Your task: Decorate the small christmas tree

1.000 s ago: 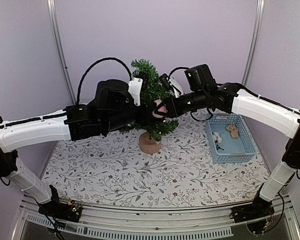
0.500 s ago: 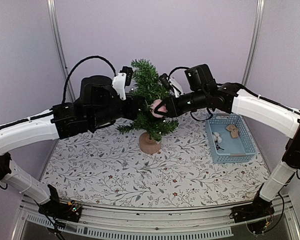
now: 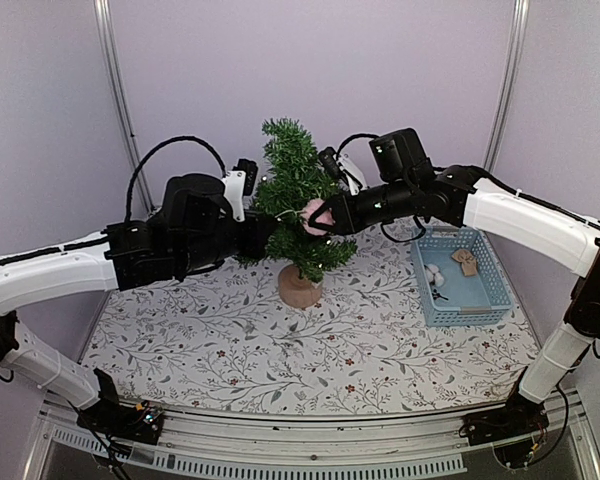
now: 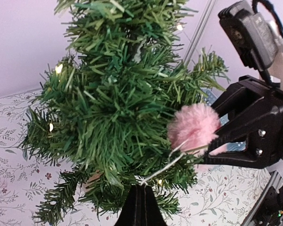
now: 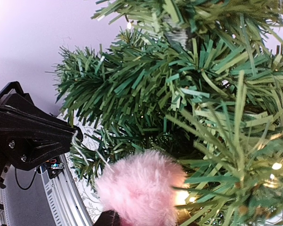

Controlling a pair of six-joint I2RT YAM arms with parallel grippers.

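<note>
The small christmas tree (image 3: 296, 190) stands on its round wooden base (image 3: 299, 288) at the back middle of the table, with tiny warm lights (image 4: 59, 68) among its needles. My right gripper (image 3: 323, 218) is shut on a fluffy pink pom-pom (image 3: 312, 215) pressed against the tree's right side. In the left wrist view the pom-pom (image 4: 194, 126) sits between the black fingers (image 4: 247, 141) of the right gripper. My left gripper (image 4: 142, 187) is shut on the pom-pom's thin white string (image 4: 172, 163), which runs taut across the lower branches. The right wrist view shows the pom-pom (image 5: 141, 188) close up.
A blue plastic basket (image 3: 488, 283) stands right of the tree, holding white ornaments (image 3: 435, 272) and a brown one (image 3: 467, 262). A floral cloth (image 3: 280, 350) covers the table. Metal frame posts (image 3: 116, 90) rise at the back corners.
My left arm has drawn back to the left and dropped lower, away from the pom-pom, pulling the string out with it. The right arm and pom-pom have stayed put.
</note>
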